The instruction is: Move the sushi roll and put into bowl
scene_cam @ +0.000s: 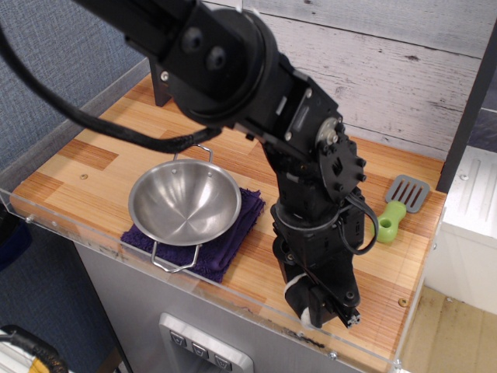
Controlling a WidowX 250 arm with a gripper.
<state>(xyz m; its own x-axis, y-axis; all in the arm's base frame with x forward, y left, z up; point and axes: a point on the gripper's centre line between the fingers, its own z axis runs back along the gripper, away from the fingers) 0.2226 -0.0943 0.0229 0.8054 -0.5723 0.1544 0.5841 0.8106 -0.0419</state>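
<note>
The sushi roll (296,298) shows only as a white and black patch between the black fingers of my gripper (312,305), low over the front right of the wooden counter. The gripper is shut on the roll, and most of the roll is hidden by the fingers. The shiny steel bowl (185,203) with two wire loop handles stands upright and empty to the left of the gripper, about a bowl's width away.
A purple cloth (233,245) lies under the bowl. A grey spatula with a green handle (394,211) lies at the right back. A clear plastic rim (233,299) runs along the counter's front edge, close below the gripper. A dark post (163,85) stands at the back left.
</note>
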